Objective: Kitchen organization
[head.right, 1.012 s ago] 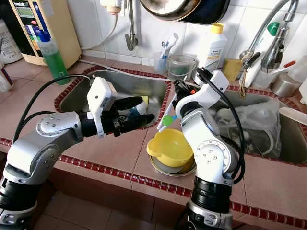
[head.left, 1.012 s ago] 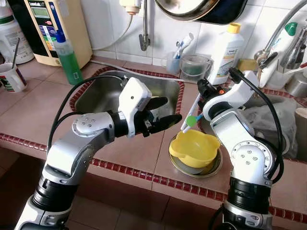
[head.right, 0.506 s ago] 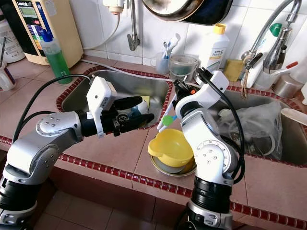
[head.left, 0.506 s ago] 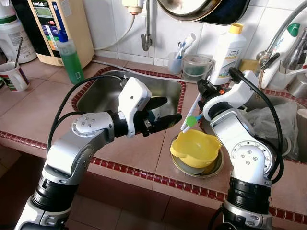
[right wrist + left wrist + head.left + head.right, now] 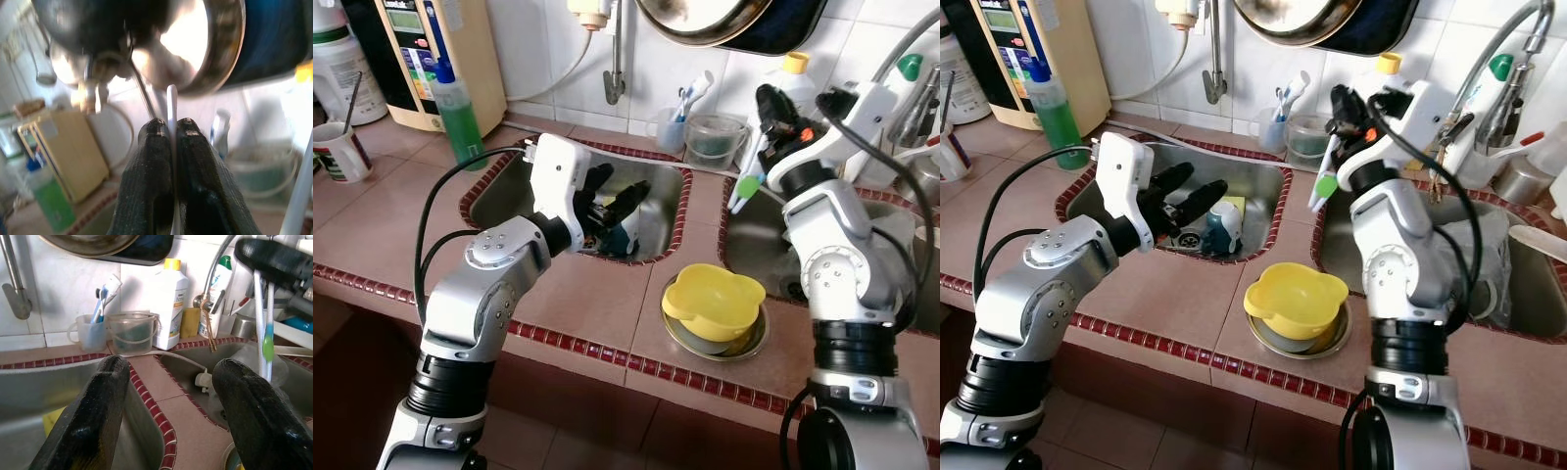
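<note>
**Joined sticks pinched up high, left gripper parked over the sink**

So the right gripper [image 5: 1340, 110] has its fingers pressed tight on a pair of white sticks joined by a green and blue piece, held in the air above the strip of counter between the two sinks, near the cup [image 5: 670, 127] of brushes at the wall. The left gripper [image 5: 612, 194] hangs over the left sink [image 5: 515, 192] with fingers spread wide, nothing between them, just inside the red tile edge [image 5: 679, 217]. A yellow bowl [image 5: 713, 302] sits on a metal dish near the counter's front edge. Open tile lies between bowl and left sink.
</note>
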